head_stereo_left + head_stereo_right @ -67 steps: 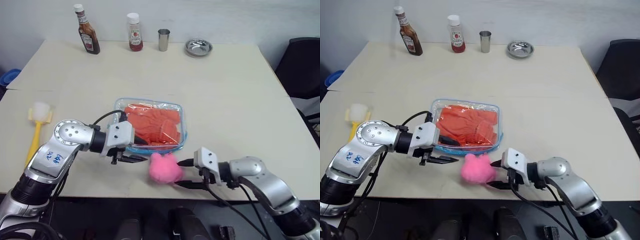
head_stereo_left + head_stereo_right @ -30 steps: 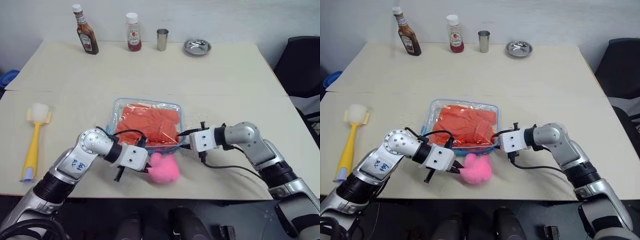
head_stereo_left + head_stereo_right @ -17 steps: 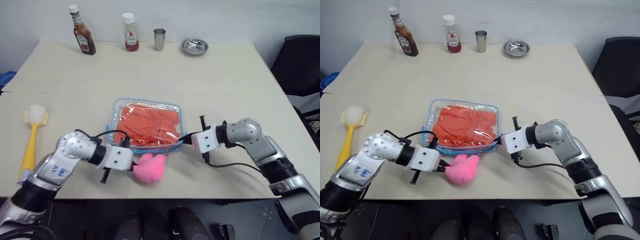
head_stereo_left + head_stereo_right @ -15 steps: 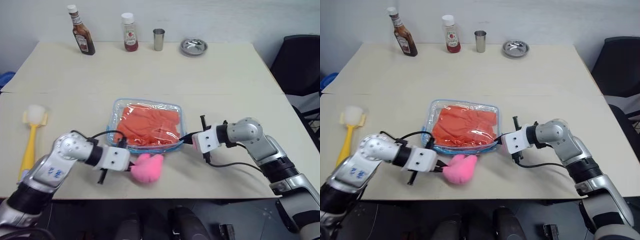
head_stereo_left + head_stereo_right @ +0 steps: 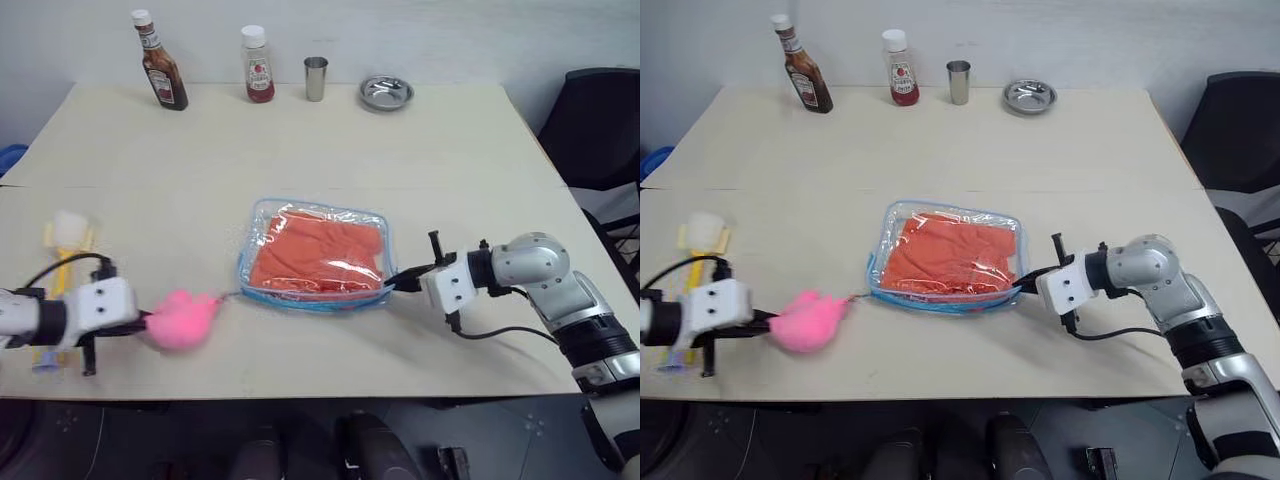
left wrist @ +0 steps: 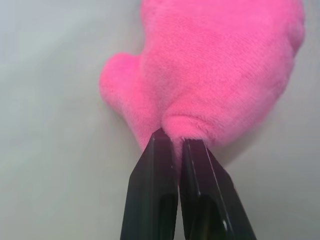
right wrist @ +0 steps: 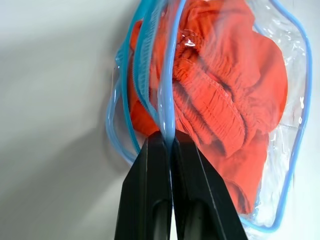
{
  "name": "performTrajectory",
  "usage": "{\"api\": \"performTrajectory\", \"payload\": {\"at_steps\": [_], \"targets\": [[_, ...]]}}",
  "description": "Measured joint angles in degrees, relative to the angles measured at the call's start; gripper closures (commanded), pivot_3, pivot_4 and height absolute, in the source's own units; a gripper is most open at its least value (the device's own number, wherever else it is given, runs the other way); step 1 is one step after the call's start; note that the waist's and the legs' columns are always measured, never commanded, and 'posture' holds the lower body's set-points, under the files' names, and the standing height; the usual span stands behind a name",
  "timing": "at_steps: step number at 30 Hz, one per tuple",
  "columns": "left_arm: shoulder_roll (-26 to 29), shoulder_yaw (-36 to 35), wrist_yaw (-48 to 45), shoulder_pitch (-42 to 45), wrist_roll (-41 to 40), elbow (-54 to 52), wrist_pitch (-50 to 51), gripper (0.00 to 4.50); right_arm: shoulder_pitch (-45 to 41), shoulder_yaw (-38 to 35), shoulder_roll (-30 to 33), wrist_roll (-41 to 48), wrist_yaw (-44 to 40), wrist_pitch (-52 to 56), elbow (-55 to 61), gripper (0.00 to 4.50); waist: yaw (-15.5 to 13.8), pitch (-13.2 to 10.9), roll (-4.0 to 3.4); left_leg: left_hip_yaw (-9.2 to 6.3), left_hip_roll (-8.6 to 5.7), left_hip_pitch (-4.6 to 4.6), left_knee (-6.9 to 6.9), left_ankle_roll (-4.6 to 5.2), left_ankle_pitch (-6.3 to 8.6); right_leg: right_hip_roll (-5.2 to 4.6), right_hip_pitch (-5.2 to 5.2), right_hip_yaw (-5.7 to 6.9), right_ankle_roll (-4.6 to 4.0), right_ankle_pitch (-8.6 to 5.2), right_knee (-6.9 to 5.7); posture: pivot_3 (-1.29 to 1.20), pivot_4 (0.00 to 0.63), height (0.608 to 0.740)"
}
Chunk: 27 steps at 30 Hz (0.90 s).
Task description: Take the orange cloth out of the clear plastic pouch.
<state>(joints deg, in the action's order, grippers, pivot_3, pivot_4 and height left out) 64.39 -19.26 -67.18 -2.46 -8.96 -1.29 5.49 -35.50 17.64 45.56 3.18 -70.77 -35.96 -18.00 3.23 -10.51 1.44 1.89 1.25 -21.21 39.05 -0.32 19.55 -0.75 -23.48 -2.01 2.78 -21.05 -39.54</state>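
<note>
The clear plastic pouch (image 5: 262,238), edged in blue, lies flat on the table's middle with the orange cloth (image 5: 322,255) crumpled inside it. My right gripper (image 5: 397,282) is shut on the pouch's blue rim at its right edge; the right wrist view shows that pinch (image 7: 170,136) with the cloth (image 7: 225,95) just behind it. Far to the left, my left gripper (image 5: 141,322) is shut on a fluffy pink plush toy (image 5: 182,318), also seen in the left wrist view (image 6: 215,65). A thin cord seems to run from the toy to the pouch's left corner.
A yellow brush (image 5: 62,252) lies at the left edge beside my left arm. Two sauce bottles (image 5: 159,60) (image 5: 256,66), a metal cup (image 5: 315,78) and a metal dish (image 5: 385,93) line the far edge. A black chair (image 5: 600,110) stands to the right.
My left gripper has swung far to the left, carrying the pink plush toy away from the pouch. The right gripper shut on the pouch's rim and drew it slightly right.
</note>
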Motion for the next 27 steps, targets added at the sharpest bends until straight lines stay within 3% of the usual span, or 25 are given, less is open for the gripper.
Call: {"api": "performTrajectory", "payload": {"at_steps": [6, 7, 10, 18, 21, 24, 27], "targets": [[-3.9, 4.4, 1.5, 4.4, -1.6, -0.1, 3.6, 4.50, 0.5, 0.0, -0.9, 0.8, -0.8, 1.2, 0.2, 4.44, -0.1, 0.0, -0.01, 0.00, -0.03, -0.02, 0.01, 0.00, 0.00, -0.04, 0.00, 0.03, 0.00, 0.00, -0.01, 0.00, 0.150, 0.740], [-4.1, 4.8, 1.6, 4.8, -1.6, 0.0, 4.1, 4.50, 0.5, 0.0, -0.9, 0.9, -1.0, 1.7, 0.2, 4.24, -0.1, 0.0, -0.01, 0.00, -0.03, -0.01, 0.01, -0.01, 0.00, -0.04, 0.00, 0.02, 0.00, 0.00, -0.02, 0.00, 0.150, 0.740], [-4.4, 5.7, 2.0, 6.3, -1.9, 0.2, 6.2, 3.73, 0.5, 0.0, -0.9, 0.9, -1.5, 4.1, 0.2, 3.50, -0.2, 0.0, -0.01, 0.00, -0.03, -0.01, 0.02, -0.01, 0.00, -0.05, 0.01, 0.02, 0.00, 0.00, -0.03, 0.00, 0.150, 0.740], [-4.8, 3.7, 0.8, 4.4, -7.9, -1.1, 15.2, 1.26, 8.3, -4.3, 2.4, 4.9, -1.5, 13.3, 10.6, 0.75, -0.3, 0.0, -0.01, -0.05, -0.02, -0.05, 0.02, -0.01, 0.01, -0.06, 0.01, 0.06, 0.00, 0.00, -0.01, 0.00, 0.150, 0.740], [-4.2, -2.5, -2.4, 2.9, -17.1, -3.8, 26.1, 1.26, 13.3, -7.8, 5.2, 9.2, -0.8, 21.5, 18.0, 0.75, -0.4, 0.0, -0.01, -0.12, -0.01, -0.08, 0.02, -0.04, 0.02, -0.04, 0.00, 0.12, 0.00, 0.00, 0.00, 0.00, 0.150, 0.740], [-0.3, -9.6, -6.5, 1.8, -25.0, -6.9, 35.2, 1.26, 17.1, -11.8, 6.8, 13.7, 0.4, 29.6, 25.2, 0.75, -0.2, 0.0, -0.01, -0.14, -0.02, -0.06, 0.01, -0.06, 0.02, -0.04, 0.03, 0.11, 0.00, 0.00, 0.02, 0.00, 0.150, 0.740], [2.4, -11.7, -8.3, 4.1, -28.9, -8.3, 39.1, 1.26, 19.9, -15.1, 7.7, 17.5, 2.4, 37.0, 31.6, 0.75, -0.3, 0.0, -0.07, -0.15, -0.04, -0.01, 0.01, -0.06, 0.02, -0.04, 0.07, 0.11, 0.00, 0.00, 0.02, 0.00, 0.150, 0.740]]}}
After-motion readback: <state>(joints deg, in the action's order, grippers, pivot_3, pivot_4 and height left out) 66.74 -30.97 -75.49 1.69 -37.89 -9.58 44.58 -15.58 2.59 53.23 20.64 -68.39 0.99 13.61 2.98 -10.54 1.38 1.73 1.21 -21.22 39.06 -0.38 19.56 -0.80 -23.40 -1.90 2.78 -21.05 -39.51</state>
